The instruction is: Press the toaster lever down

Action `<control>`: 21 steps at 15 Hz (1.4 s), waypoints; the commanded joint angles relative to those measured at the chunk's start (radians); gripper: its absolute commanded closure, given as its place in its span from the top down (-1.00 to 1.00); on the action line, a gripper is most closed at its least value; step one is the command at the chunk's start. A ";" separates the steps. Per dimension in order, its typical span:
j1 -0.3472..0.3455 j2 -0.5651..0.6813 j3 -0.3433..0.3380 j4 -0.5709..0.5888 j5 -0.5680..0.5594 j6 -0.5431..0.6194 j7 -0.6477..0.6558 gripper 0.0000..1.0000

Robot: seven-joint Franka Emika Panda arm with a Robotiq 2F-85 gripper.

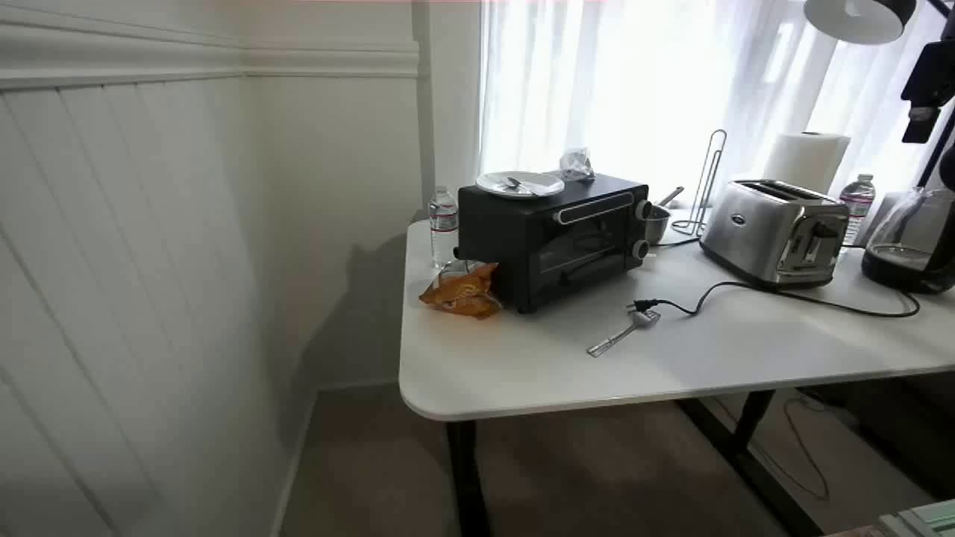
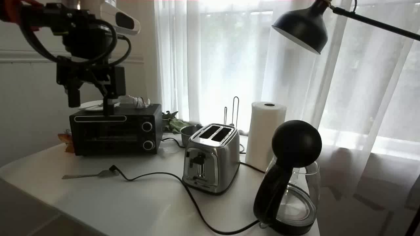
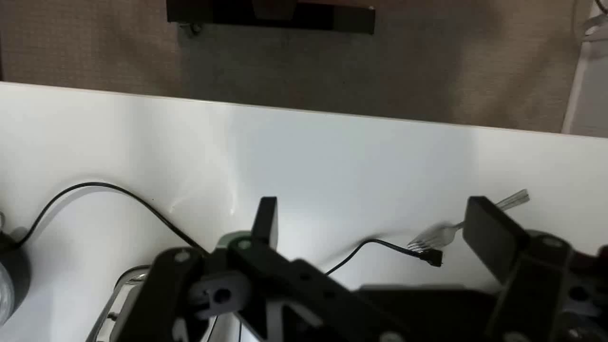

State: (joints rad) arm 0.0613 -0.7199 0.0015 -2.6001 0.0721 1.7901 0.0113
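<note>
We have the gripper [image 3: 372, 216] spread and empty, raised above the table [image 3: 332, 156], presumably for clearance. The toaster [image 2: 211, 157] stands right of the oven [image 2: 113, 132]; its lever [image 2: 198, 159] faces near, which we judge leaves room for a downward press.

White arm [image 2: 110, 14] on show, smooth-shelled, dark oval inset [image 2: 124, 20] | black cables [image 2: 115, 37] bowing out in fat loops, orange-red patch [image 2: 12, 11] beyond | gripper [image 2: 91, 106] chiefly black, jointed bars [image 3: 316, 287], pale round screw heads [image 3: 182, 256], flat slab pads [image 3: 491, 237]!
</note>
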 commanded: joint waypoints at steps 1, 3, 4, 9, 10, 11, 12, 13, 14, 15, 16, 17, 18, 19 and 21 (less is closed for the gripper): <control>-0.010 0.000 0.008 0.002 0.005 -0.002 -0.005 1.00; -0.010 0.000 0.008 0.002 0.005 -0.002 -0.005 1.00; -0.010 0.000 0.008 0.002 0.005 -0.002 -0.005 1.00; -0.010 0.000 0.008 0.002 0.005 -0.002 -0.005 1.00; -0.010 0.000 0.008 0.002 0.005 -0.002 -0.005 1.00; -0.010 0.000 0.008 0.002 0.005 -0.002 -0.005 1.00; -0.010 0.000 0.008 0.002 0.005 -0.002 -0.005 1.00; -0.016 0.020 0.012 0.007 0.001 0.016 0.007 1.00; -0.031 0.043 0.020 0.005 -0.014 0.054 0.029 1.00; -0.041 0.062 0.023 0.003 -0.022 0.087 0.044 1.00; -0.049 0.084 0.024 -0.001 -0.029 0.127 0.055 1.00; -0.056 0.104 0.027 -0.006 -0.035 0.173 0.066 1.00; -0.062 0.135 0.026 -0.008 -0.035 0.222 0.076 1.00; -0.068 0.164 0.027 -0.009 -0.039 0.261 0.080 1.00; -0.076 0.226 0.015 -0.010 -0.039 0.324 0.074 1.00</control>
State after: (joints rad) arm 0.0067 -0.5751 0.0127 -2.6095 0.0502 2.0297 0.0688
